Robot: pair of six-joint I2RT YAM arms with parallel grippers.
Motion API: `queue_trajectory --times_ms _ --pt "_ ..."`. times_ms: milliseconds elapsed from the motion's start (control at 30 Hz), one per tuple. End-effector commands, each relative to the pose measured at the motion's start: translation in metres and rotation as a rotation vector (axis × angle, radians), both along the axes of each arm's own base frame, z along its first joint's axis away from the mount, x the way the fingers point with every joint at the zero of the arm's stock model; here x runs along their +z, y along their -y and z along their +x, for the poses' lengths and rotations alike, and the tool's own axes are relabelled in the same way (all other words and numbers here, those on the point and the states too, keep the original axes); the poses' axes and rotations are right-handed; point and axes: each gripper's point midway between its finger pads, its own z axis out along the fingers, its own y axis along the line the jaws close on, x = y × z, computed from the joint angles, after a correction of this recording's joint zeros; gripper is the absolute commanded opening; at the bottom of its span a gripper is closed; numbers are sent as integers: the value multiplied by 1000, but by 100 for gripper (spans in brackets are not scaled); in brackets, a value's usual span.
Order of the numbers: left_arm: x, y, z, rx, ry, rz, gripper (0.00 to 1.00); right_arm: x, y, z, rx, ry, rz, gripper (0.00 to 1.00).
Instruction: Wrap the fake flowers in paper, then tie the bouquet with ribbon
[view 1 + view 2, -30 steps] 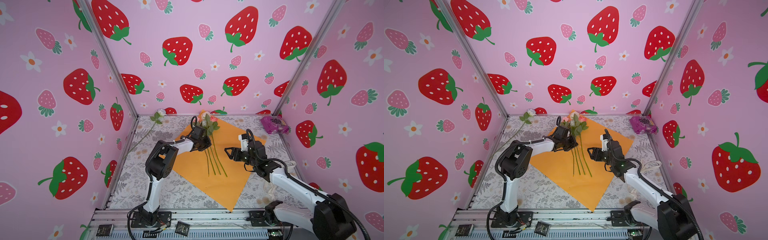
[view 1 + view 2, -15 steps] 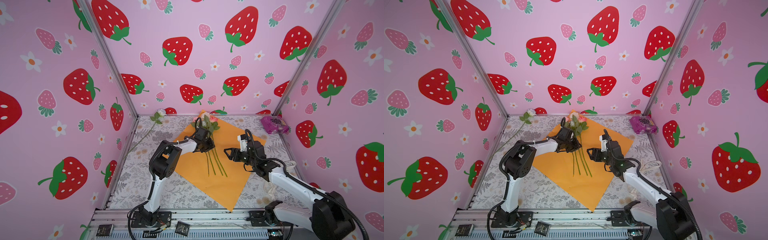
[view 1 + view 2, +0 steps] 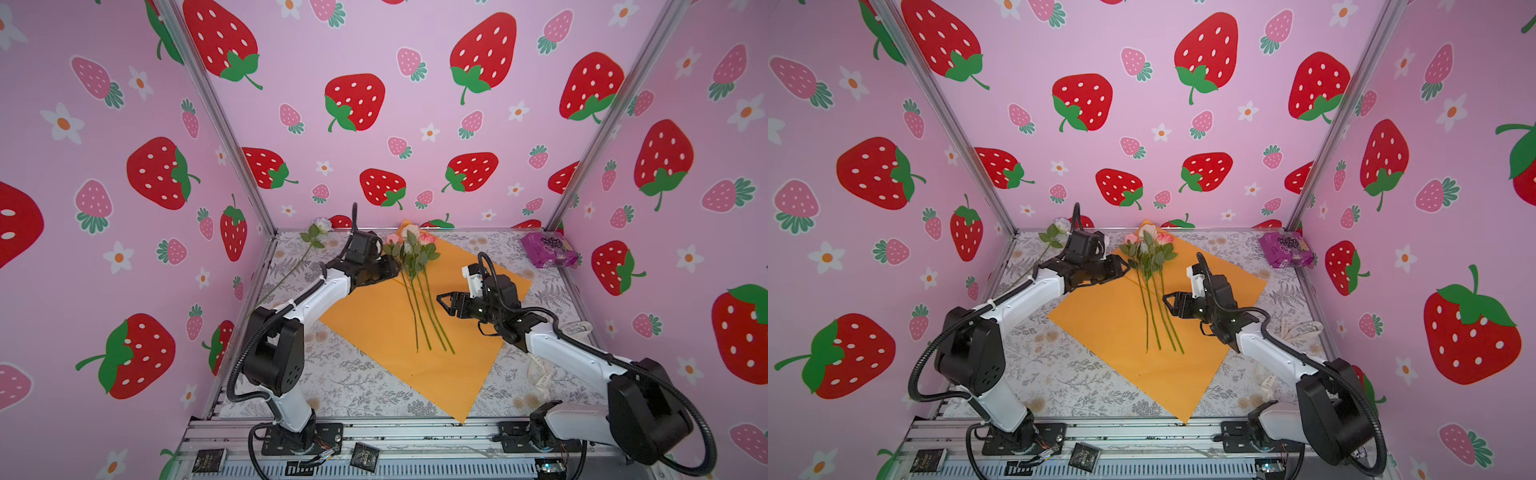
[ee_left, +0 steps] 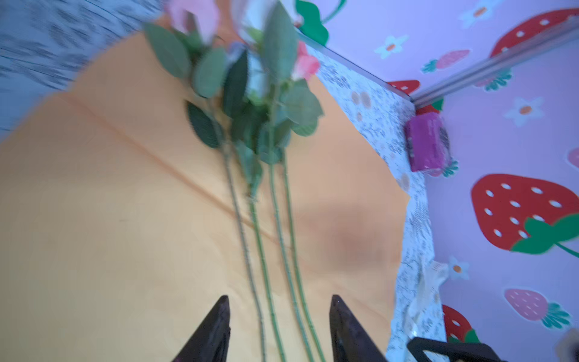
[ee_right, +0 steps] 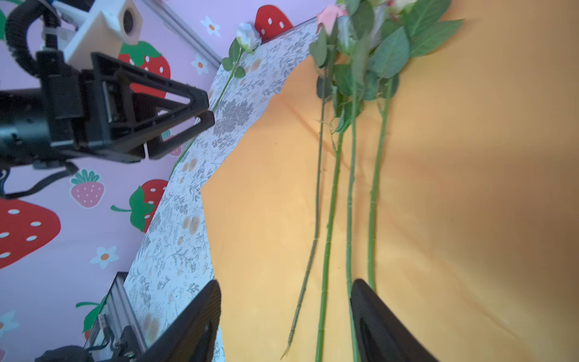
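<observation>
My left gripper (image 3: 395, 269) and right gripper (image 3: 443, 305) stand parted, empty; I'd pinch the far-left white rose (image 3: 323, 225) mid-stem and lay it beside the bouquet (image 3: 412, 254).

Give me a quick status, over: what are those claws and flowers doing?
Left gripper open, empty. Right gripper open, empty. Bouquet between them, loose on orange paper, untied. One white rose lies apart, off the paper.

Bare orange paper (image 3: 374, 316) flanks the stems (image 5: 372, 203); purple packet (image 3: 547, 249) sits cornered.
</observation>
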Motion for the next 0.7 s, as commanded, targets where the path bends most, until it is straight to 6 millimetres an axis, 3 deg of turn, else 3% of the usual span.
queue_trajectory --times_ms 0,67,100,167,267,367,667 --pt "-16 -103 -4 8 -69 286 54 19 -40 -4 113 52 47 68" --pt "-19 -162 3 47 -88 397 56 19 -56 -6 146 54 53 68" --pt "-22 -181 7 53 -96 419 57 18 -64 -7 160 55 52 68" --pt "-31 -216 15 57 -125 450 59 18 -76 -8 189 59 46 68" --pt "-50 -253 25 49 -200 513 59 16 -93 -11 226 97 -16 69" --pt "-58 -276 41 75 -203 522 60 13 -103 -11 236 124 -48 70" --pt "-84 -301 96 11 -202 569 64 7 -157 -9 297 228 -96 79"
